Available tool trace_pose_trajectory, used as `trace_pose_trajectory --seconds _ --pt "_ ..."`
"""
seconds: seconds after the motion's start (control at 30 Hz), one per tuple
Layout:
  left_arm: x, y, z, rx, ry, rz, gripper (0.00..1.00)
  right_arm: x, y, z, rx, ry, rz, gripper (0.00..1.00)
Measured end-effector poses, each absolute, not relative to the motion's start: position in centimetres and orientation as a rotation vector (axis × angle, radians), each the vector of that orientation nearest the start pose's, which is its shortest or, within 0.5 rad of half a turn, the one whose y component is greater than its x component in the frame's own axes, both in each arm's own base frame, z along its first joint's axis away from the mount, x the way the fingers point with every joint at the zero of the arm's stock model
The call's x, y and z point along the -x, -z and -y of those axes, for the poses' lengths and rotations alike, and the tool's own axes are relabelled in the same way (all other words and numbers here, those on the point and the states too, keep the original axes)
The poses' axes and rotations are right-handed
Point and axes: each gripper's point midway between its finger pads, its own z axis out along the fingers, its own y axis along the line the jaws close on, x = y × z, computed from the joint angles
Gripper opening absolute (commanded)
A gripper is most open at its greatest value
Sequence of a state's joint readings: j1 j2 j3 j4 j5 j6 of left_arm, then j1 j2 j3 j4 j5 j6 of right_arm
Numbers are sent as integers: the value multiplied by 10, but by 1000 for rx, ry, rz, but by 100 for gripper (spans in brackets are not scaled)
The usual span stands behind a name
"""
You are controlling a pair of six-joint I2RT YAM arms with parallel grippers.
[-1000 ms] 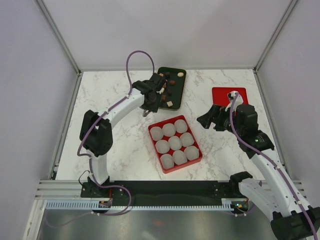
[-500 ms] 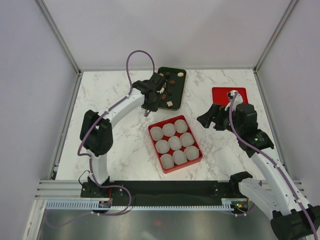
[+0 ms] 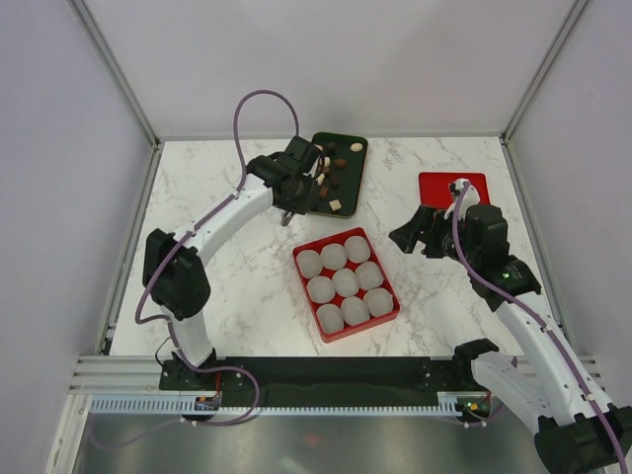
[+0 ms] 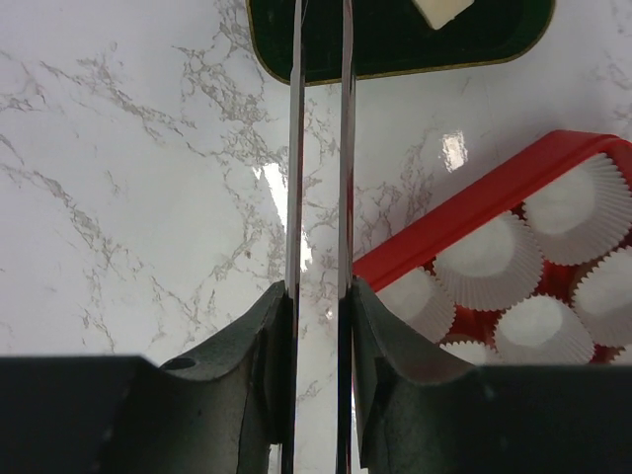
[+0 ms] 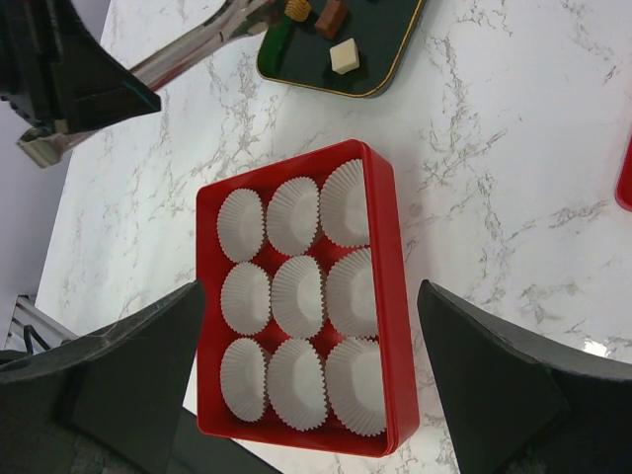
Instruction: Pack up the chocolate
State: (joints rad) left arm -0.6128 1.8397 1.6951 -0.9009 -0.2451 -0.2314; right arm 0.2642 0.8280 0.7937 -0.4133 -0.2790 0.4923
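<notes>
- The left arm's elbow has swung outward; the left gripper now reaches the dark tray's edge.
- Its thin blades stand narrowly apart with the tips hidden, so I cannot tell whether it grasps anything.
- The chocolate lies on that tray.
- The right gripper is spread wide, near the red box.

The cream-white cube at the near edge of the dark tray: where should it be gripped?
Probably best: pinch the cream-white cube across two opposite flat side faces, coming straight down from above. It lies flat on the dark tray with nothing touching it, so its sides are free.
</notes>
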Motion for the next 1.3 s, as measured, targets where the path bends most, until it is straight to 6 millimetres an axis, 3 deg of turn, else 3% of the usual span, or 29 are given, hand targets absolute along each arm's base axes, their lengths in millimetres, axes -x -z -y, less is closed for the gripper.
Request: trace_pose_trajectory --seconds 0.2,0.37,0.53,0.73,0.87,1.3 --pt "-349 -205 225 -438 124 -2450 33 -256 -222 -137 -55 -737 -2093 98" --pt "-303 -226 241 -545 232 -2397 32 -254 -225 -135 -57 -729 -2080 97" --pt "-254 -220 260 -696 304 -2393 32 -252 -230 -132 -59 -720 -2057 97" --pt "-202 -194 278 -847 317 -2430 32 -248 -233 -127 -72 -700 -2047 97" --pt "-193 -187 280 -873 306 -2444 31 -247 -231 -126 -76 -694 -2056 97" --pt "-206 -161 287 -871 212 -2476 33 -247 -227 -123 -82 -670 -2068 97"
